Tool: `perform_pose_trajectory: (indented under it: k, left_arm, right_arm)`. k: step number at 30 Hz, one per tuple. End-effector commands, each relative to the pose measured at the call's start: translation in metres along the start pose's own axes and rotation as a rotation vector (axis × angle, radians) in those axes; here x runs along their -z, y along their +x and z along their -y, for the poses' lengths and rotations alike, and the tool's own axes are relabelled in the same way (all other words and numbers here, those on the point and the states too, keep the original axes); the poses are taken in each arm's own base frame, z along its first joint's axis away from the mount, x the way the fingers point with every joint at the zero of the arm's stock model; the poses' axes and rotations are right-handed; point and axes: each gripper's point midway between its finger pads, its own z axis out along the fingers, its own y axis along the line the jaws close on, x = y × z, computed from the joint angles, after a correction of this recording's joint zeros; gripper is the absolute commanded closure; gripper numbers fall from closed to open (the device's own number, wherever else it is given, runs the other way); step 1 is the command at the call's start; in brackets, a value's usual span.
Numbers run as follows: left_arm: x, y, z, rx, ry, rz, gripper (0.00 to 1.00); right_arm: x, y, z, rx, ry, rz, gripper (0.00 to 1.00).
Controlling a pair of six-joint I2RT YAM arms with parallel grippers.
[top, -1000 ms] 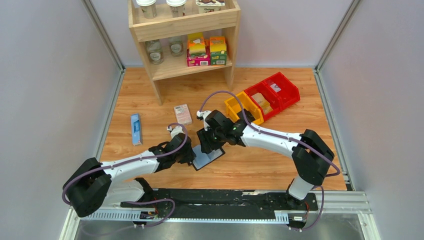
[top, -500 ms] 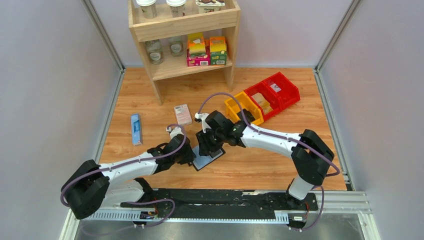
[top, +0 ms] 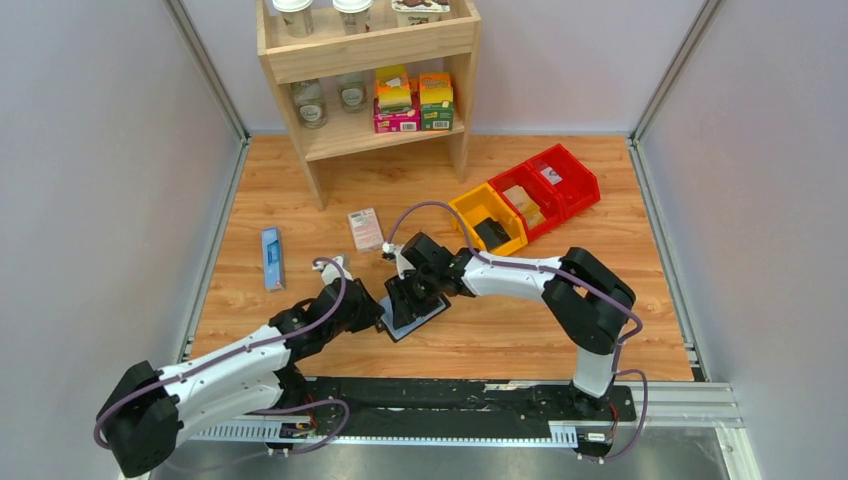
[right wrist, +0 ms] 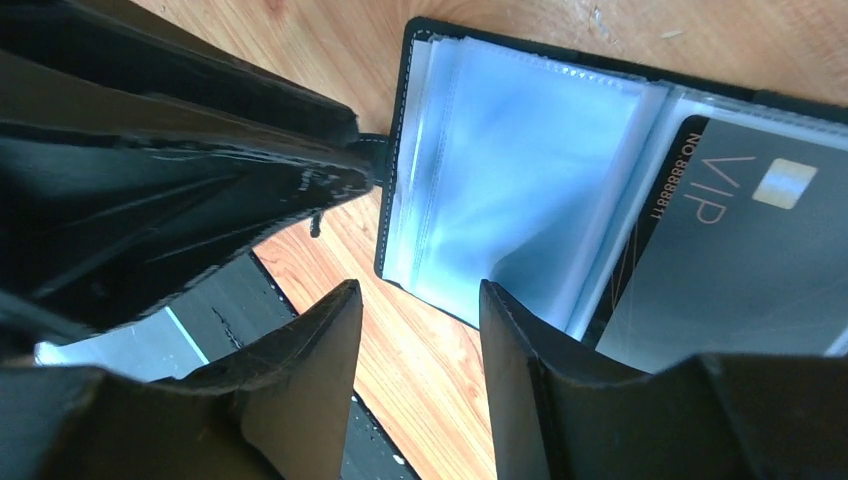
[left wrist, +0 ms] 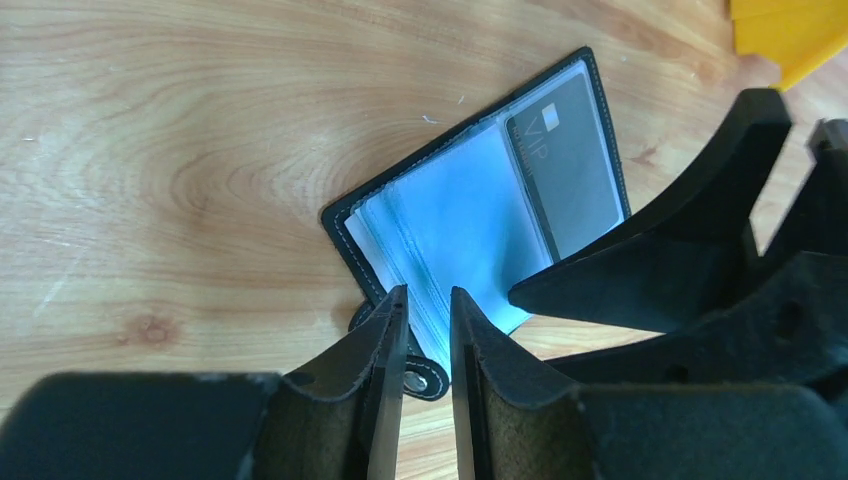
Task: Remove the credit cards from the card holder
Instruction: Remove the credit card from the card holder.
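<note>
**Both arms reset around the open card holder; 1 card still pocketed**

Over the last second the left arm draws its elbow back toward the near-left corner and stretches out. The right arm folds its elbow inward and slides its wrist a little left and nearer, uncovering the yellow bin (top: 472, 205) behind it. The card holder (top: 422, 318) barely shifts. It lies open, pockets up, on the bench (top: 520, 335) near the middle, between the 2 wrists. This looks like the set-up for a pin-and-pull, with one side steadying the holder and the other extracting. No extraction appears to have begun.

The left end effector (left wrist: 428, 292) sits at the holder's left edge, over the snap tab (left wrist: 420, 382), with its 2 fingers drawn to a narrow slit. I cannot tell whether they pinch the edge or only press on it. The right end effector (right wrist: 418, 295) hangs over the holder with its fingers spread and nothing between them.

The holder has a black, leather-like cover with pale stitching and rounded corners. Inside are layered clear plastic sleeves, blue-tinted, glossy and slightly rumpled. The left half looks empty. The right half holds 1 credit card (left wrist: 565, 165). It is flat, stiff and matte dark grey, printed "VIP" with a small pale chip, and it sits fully in its sleeve. The film looks slick and floppy, so the holder will probably need pinning while the card slides out. The bench is smooth wood-grain laminate.
</note>
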Motion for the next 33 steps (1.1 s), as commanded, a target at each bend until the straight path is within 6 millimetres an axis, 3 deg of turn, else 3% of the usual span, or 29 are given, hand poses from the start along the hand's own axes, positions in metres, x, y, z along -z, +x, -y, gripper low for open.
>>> perform_pose_trajectory:
  k: [1,5,9,11,16,23,26,30,33]
  left_arm:
    - [0.008,-0.007,-0.005,0.044,-0.003,0.052,0.70]
    - [0.014,-0.016,0.007,0.065,0.044,0.081,0.70]
    - [0.019,-0.026,0.030,0.069,0.113,0.093,0.69]
    - [0.018,-0.031,0.043,0.071,0.146,0.094,0.68]
    - [0.009,-0.040,0.084,0.047,0.216,0.064,0.67]
    - [-0.028,-0.030,0.116,0.052,0.263,-0.011,0.67]
    - [-0.042,-0.016,0.122,0.066,0.287,-0.069,0.67]
    - [-0.057,0.005,0.103,0.108,0.255,-0.119,0.67]
    - [-0.061,0.022,0.078,0.140,0.205,-0.146,0.68]
  right_arm:
    - [-0.003,-0.005,-0.010,0.002,-0.041,0.017,0.50]
    - [0.015,-0.019,0.006,0.002,0.068,0.126,0.56]
    - [0.045,-0.040,0.026,-0.018,0.157,0.242,0.61]
    - [0.050,-0.042,0.040,-0.037,0.189,0.248,0.61]
    - [0.052,-0.038,0.074,-0.118,0.227,0.231,0.65]
    - [0.039,-0.032,0.089,-0.193,0.184,0.200,0.73]
    - [0.032,-0.028,0.090,-0.206,0.164,0.179,0.76]
    - [0.027,-0.020,0.090,-0.220,0.148,0.154,0.78]
    - [0.025,-0.014,0.089,-0.229,0.137,0.135,0.78]
